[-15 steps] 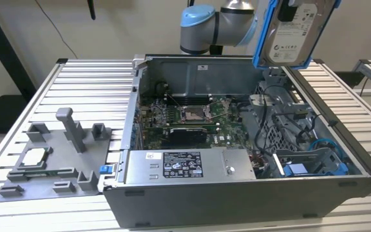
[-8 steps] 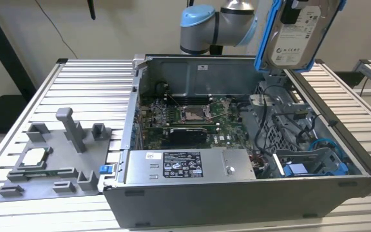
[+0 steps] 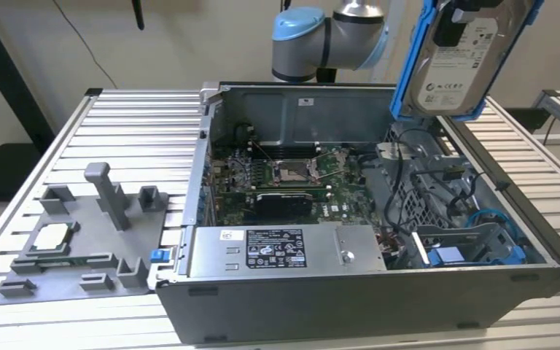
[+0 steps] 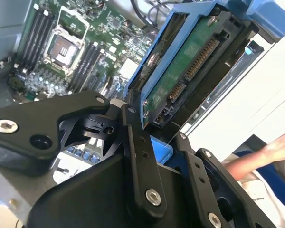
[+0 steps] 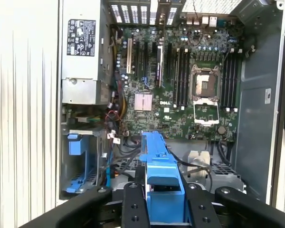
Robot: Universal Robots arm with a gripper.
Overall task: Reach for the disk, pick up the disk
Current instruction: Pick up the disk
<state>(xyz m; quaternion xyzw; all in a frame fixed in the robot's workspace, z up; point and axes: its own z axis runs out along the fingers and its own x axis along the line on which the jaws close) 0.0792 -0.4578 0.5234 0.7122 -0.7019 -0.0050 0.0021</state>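
The tool (image 4: 154, 137) is closed on the disk (image 3: 458, 62), holding it upright, high above the open computer case (image 3: 378, 292).

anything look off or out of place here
Nothing looks damaged or spilled. The disk is out of the open computer case, held up above it and tilted, clamped in the tool. A person's hand shows beside the rig in the second wrist view.

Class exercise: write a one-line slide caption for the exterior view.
Gripper holds the blue-bracketed disk aloft above the open computer case on the slatted table.
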